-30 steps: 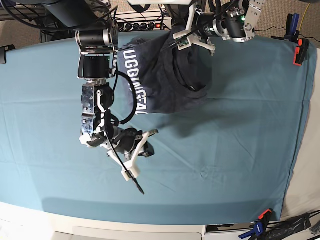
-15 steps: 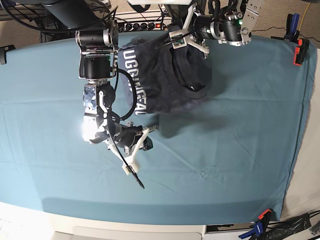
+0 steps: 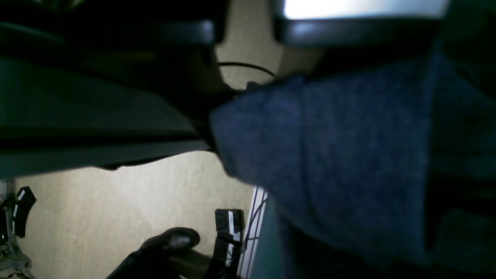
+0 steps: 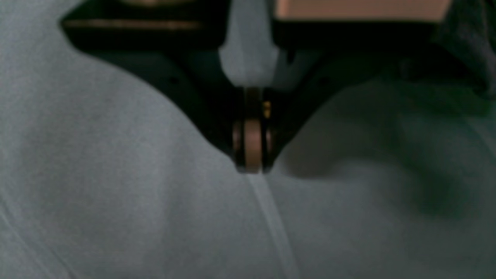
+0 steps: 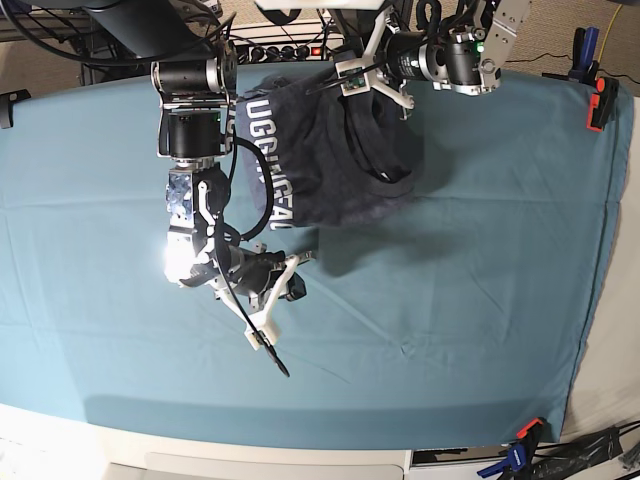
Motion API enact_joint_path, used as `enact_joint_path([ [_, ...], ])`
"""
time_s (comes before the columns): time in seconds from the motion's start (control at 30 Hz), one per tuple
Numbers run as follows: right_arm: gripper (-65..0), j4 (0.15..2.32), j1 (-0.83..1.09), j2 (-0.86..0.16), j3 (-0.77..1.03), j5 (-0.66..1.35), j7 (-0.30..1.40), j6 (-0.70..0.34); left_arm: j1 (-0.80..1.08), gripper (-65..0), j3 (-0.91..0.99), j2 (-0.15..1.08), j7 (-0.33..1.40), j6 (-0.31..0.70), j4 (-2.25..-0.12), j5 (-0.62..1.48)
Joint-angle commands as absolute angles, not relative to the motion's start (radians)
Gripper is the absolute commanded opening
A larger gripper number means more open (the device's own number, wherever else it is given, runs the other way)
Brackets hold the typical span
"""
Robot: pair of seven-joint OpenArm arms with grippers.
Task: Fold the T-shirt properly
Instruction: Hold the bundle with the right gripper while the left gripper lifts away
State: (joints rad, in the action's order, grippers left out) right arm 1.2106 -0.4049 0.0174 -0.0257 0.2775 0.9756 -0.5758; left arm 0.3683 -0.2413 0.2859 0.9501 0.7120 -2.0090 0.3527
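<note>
Left tool (image 5: 352, 82) clamped on bunched T-shirt (image 5: 330, 160) at far edge; right tool (image 5: 270, 345) together, empty. Risk: one-corner lift twists it.

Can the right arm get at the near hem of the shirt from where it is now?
Probably yes. The right pincer is shut and empty over bare cloth, and nothing lies between it and the shirt's near hem. It must open first.

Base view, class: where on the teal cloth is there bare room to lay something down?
Bare cloth lies below the T-shirt, toward the right edge clamp; also left of the right gripper. Crowded: the top middle, where the left gripper holds the shirt.
</note>
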Motion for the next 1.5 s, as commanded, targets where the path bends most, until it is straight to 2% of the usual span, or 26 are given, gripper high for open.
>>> enact_joint_path([
  [0.0,-65.0,1.229,-0.438,0.02,-0.025,0.295,0.962,-0.579,0.25,-65.0,-0.193,0.263,0.821,0.315,-2.026,0.269],
  [0.43,-65.0,1.229,-0.437,0.019,-0.025,0.294,1.018,-0.579,0.252,-65.0,-0.156,0.263,0.846,0.314,-2.026,0.183],
  [0.6,-65.0,1.229,-0.437,0.019,-0.025,0.294,1.023,-0.579,0.287,-65.0,-0.053,0.264,0.856,0.316,-2.026,0.183],
  [0.87,-65.0,1.228,-0.437,0.019,-0.025,0.295,1.032,-0.579,0.335,-65.0,0.135,0.268,0.873,0.391,-2.026,0.247],
  [1.07,-65.0,1.229,-0.437,0.016,-0.025,0.294,1.039,-0.579,0.335,-65.0,0.256,0.289,0.884,0.394,-2.026,0.295],
  [1.3,-65.0,1.228,-0.437,-0.028,-0.025,0.298,1.038,-0.579,0.335,-65.0,0.414,0.325,0.896,0.394,-2.026,0.347],
  [1.47,-65.0,1.228,-0.434,-0.056,-0.025,0.302,1.035,-0.579,0.354,-65.0,0.492,0.345,0.92,0.447,-2.026,0.46],
])
